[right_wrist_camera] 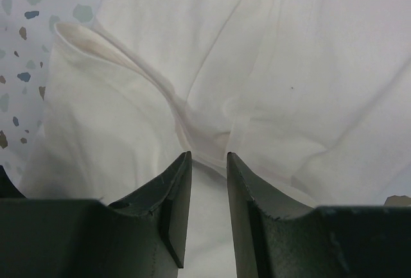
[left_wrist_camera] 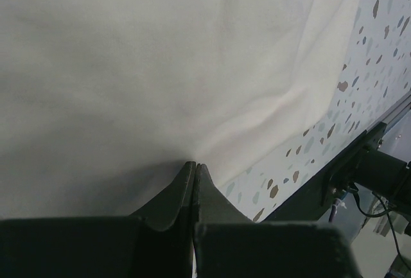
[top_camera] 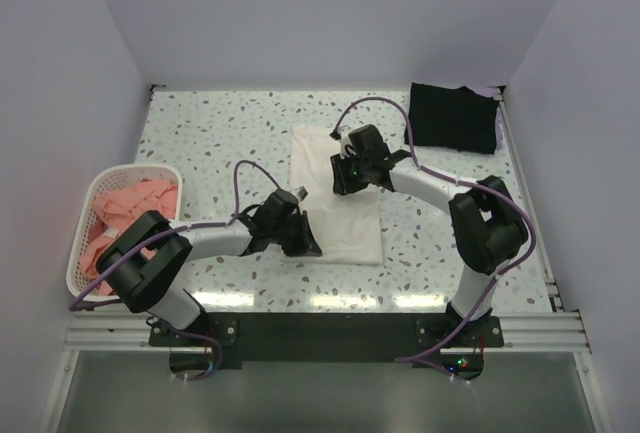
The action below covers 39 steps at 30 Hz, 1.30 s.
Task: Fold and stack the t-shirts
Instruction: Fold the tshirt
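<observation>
Three lots of soft cloth show. A white t-shirt (top_camera: 350, 233), smooth and matt, lies spread in a long rectangle at the middle of the pale, speckled surface (top_camera: 220, 133). A black t-shirt (top_camera: 452, 118) sits folded into a flat oblong near the far right corner. Salmon-pink t-shirts (top_camera: 135, 203) lie crumpled in a white plastic lattice basket (top_camera: 80, 253) at the left edge. The left gripper (left_wrist_camera: 194, 165) has its dark, tapered fingers pressed together with no gap at the near part of the white t-shirt. Creases fan out from the tips, where it pinches the cloth. The right gripper (right_wrist_camera: 209, 159), on the far half of the same shirt, is closed to a narrow slit, with a raised ridge of white cloth running down between its fingers.
</observation>
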Each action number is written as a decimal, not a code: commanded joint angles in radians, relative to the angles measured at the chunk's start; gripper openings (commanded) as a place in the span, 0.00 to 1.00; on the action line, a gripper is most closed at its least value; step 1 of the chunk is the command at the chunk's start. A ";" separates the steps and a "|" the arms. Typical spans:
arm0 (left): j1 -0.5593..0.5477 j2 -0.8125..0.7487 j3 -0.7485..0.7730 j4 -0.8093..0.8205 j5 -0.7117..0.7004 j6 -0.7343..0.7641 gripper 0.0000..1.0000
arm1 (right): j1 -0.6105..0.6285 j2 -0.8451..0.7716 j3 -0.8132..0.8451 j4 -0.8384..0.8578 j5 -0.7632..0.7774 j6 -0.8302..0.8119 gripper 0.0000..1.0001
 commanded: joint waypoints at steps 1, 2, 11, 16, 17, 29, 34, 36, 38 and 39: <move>-0.008 0.008 -0.008 0.044 -0.006 -0.001 0.00 | 0.002 0.007 -0.003 0.026 -0.038 -0.019 0.33; -0.006 0.010 -0.008 0.044 -0.006 -0.001 0.00 | 0.005 0.007 -0.003 0.026 -0.047 -0.019 0.34; -0.008 0.016 -0.011 0.050 -0.006 -0.001 0.00 | 0.005 0.021 -0.008 0.027 -0.069 -0.018 0.30; -0.006 0.019 -0.011 0.049 -0.006 0.003 0.00 | 0.005 0.022 0.000 0.015 -0.056 -0.019 0.19; -0.006 0.021 -0.011 0.049 -0.006 0.001 0.00 | 0.008 0.024 0.002 0.013 -0.055 -0.022 0.18; -0.006 0.021 -0.008 0.044 -0.009 0.006 0.00 | 0.005 0.004 0.038 -0.005 0.026 -0.009 0.00; -0.004 0.002 0.013 0.017 -0.021 0.019 0.00 | -0.001 -0.002 0.058 -0.019 0.071 0.007 0.00; -0.003 -0.019 0.055 -0.012 -0.030 0.048 0.00 | 0.000 -0.011 0.062 -0.019 0.106 0.018 0.02; 0.003 -0.041 0.095 -0.048 -0.063 0.081 0.06 | -0.003 -0.045 0.054 -0.019 0.135 0.042 0.11; 0.009 -0.062 0.140 -0.119 -0.082 0.091 0.09 | -0.006 -0.060 0.048 -0.025 0.192 0.057 0.24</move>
